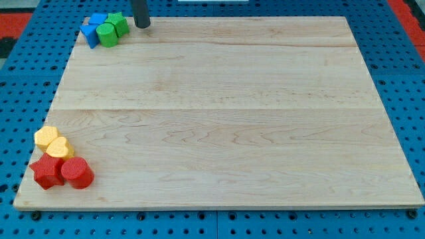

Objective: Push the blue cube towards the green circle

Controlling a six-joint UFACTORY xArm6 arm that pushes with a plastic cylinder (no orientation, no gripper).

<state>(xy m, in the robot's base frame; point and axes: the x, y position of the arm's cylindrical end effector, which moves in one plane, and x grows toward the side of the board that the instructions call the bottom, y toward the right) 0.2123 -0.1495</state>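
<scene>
Camera view puts the blue cube point(98, 20) at the board's point(219, 119) top-left corner, touching the green circle point(106, 34). You count two blue blocks, two green, two yellow, two red. Your rod's tip point(143, 26) rests just right of the green blocks, touching none; it carries no jaws.

There is only one view, and it looks down at an angle on the wooden bench point(219, 113) from its near long edge. It stands far enough back to show nearly the whole top, with the far edge at the view's top.
</scene>
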